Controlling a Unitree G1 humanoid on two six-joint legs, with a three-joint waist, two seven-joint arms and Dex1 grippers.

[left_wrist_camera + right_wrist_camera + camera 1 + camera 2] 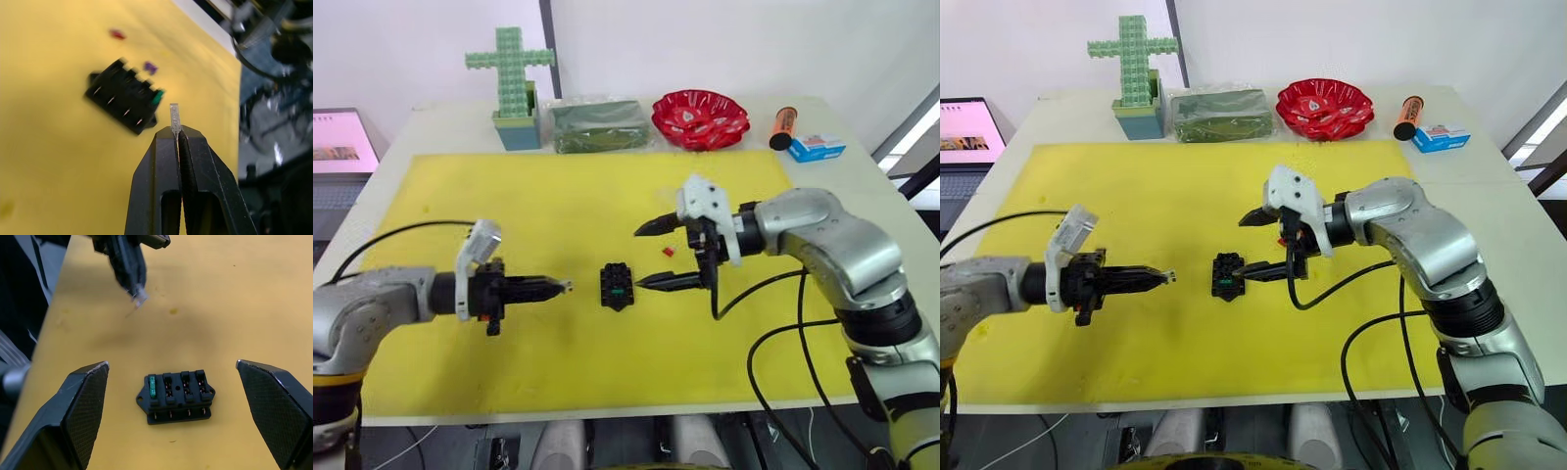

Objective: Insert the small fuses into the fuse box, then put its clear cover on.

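A pale grey fuse (174, 115) is being pinched between the closed fingertips of the left end effector (558, 286), with its blade end poking out past the tips. It is being held just above the mat, beside the fuse box (617, 286) and not yet touching it. The right end effector (651, 255) is being held wide open on the other side of the fuse box, one finger (668, 282) lying close to the box's edge and the other (656, 226) raised above it; nothing is being gripped there.

The fuse box is being left flat near the middle of the yellow mat (460, 176), slots upward. A green fuse (152, 386) is already sitting in an end slot, while the other three slots are showing empty in the right wrist view. A red fuse (669, 251) and a purple fuse (149, 66) are lying loose on the mat just beyond the box.

By this reckoning, one fuse of four is being counted as inserted, a second is being brought up for insertion, and two more are waiting to be picked up. The clear cover cannot be made out, and fitting it is judged to be outstanding.

At the far edge of the tabletop (862, 176), a green packet (597, 125) and a red bowl (701, 117) are being left aside.
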